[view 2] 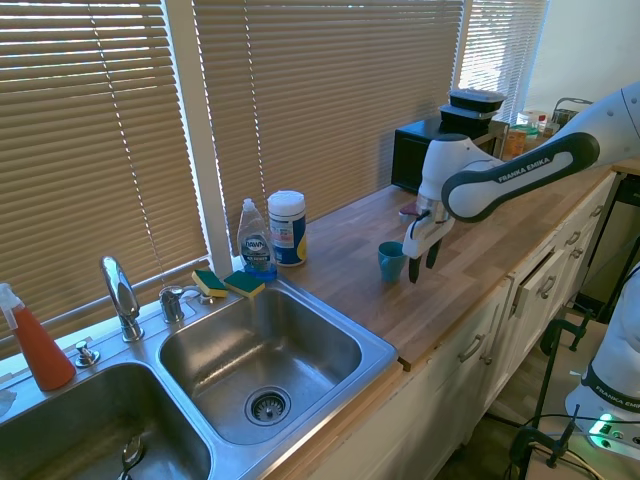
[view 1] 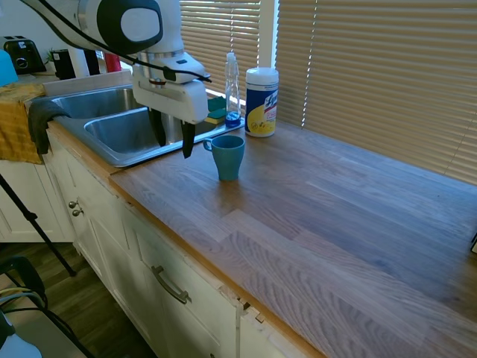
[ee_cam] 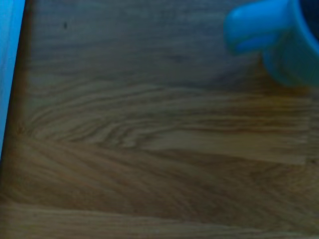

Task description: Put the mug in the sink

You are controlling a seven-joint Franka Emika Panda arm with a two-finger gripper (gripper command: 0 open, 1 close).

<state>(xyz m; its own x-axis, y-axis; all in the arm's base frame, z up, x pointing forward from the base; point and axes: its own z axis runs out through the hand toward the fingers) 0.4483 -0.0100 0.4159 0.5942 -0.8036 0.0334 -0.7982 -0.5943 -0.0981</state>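
Mug (view 1: pixel 228 156) stands upright on the wooden countertop (view 1: pixel 335 216) near the sink (view 2: pixel 260 350), open claw (view 1: pixel 171 139) just beside it.

One exterior camera looks along the tabletop (view 1: pixel 313 209) toward the sink (view 1: pixel 112 130); the other looks back over the sink (view 2: pixel 250 360). Both share the mug (view 1: pixel 227 156). The wrist camera sits close above the wood.

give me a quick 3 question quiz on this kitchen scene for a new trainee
1. True or false: the mug is already in the sink.
2. Which stands nearest the mug? A) toaster B) wipes canister C) red spray bottle
3. Fill in: the gripper hangs beside the mug's ____, fingers open.

Key:
1. False, it stands upright on the wooden counter.
2. B
3. handle
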